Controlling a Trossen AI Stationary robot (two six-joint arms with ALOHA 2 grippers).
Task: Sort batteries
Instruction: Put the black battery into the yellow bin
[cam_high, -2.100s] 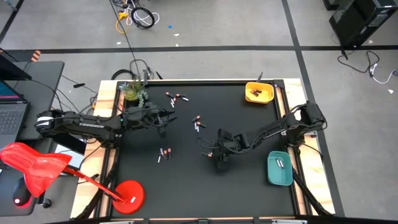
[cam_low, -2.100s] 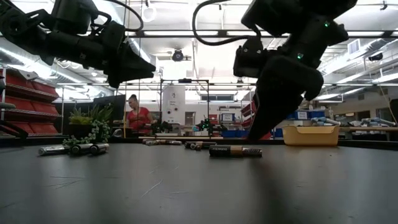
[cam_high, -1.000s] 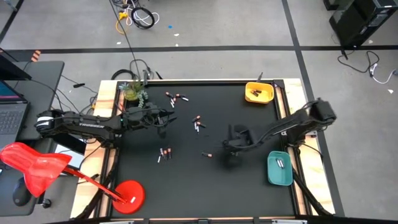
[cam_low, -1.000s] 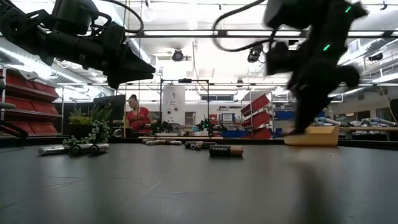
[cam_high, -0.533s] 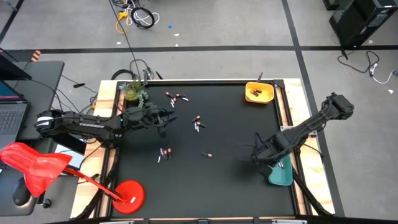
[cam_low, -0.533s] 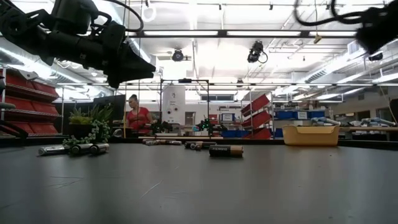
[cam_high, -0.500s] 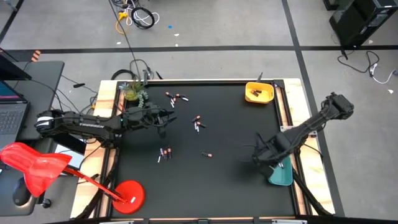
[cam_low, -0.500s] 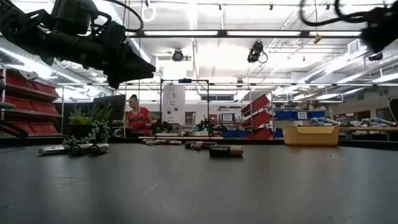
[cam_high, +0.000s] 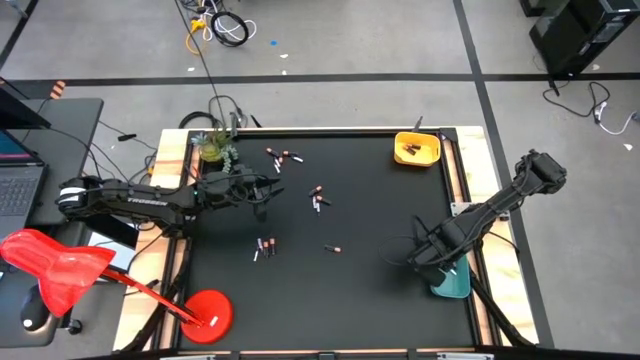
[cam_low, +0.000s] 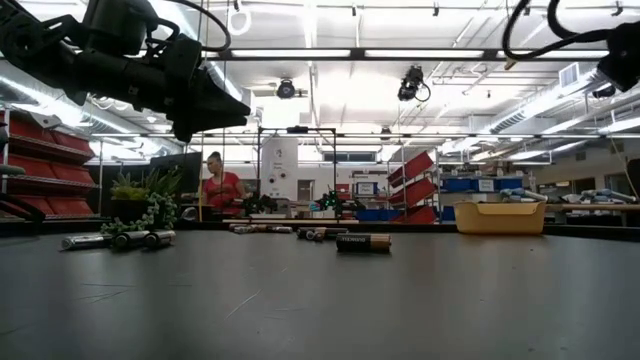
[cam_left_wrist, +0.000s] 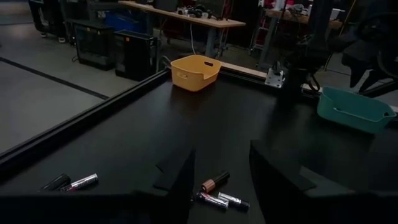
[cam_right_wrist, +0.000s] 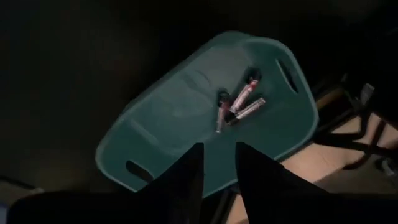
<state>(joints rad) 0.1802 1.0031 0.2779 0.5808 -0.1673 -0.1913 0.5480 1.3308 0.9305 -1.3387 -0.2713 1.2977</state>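
Observation:
Batteries lie in small groups on the black table (cam_high: 380, 200): at the far left (cam_high: 283, 155), in the middle (cam_high: 318, 197), nearer left (cam_high: 264, 246), and a single one (cam_high: 332, 248). A yellow tray (cam_high: 416, 149) at the far right holds some. The teal tray (cam_right_wrist: 180, 124) at the near right holds three batteries (cam_right_wrist: 239, 106). My right gripper (cam_right_wrist: 219, 149) hangs open above the teal tray's table-side end (cam_high: 455, 285), pointing down, with nothing between its fingers. My left gripper (cam_left_wrist: 222, 149) hovers open above the table's left part (cam_high: 268, 196), short of the middle batteries (cam_left_wrist: 214, 184).
A small potted plant (cam_high: 215, 148) stands at the table's far left corner. A red lamp (cam_high: 205, 310) stands on the table's near left corner. Wooden rails (cam_high: 470, 160) frame the table. A person (cam_low: 220, 185) is in the room far behind the table.
My right gripper has swung from the table's middle toward the right edge, risen, and tipped to point down over the teal tray. In the last half second it has stayed there. The batteries on the table have not moved.

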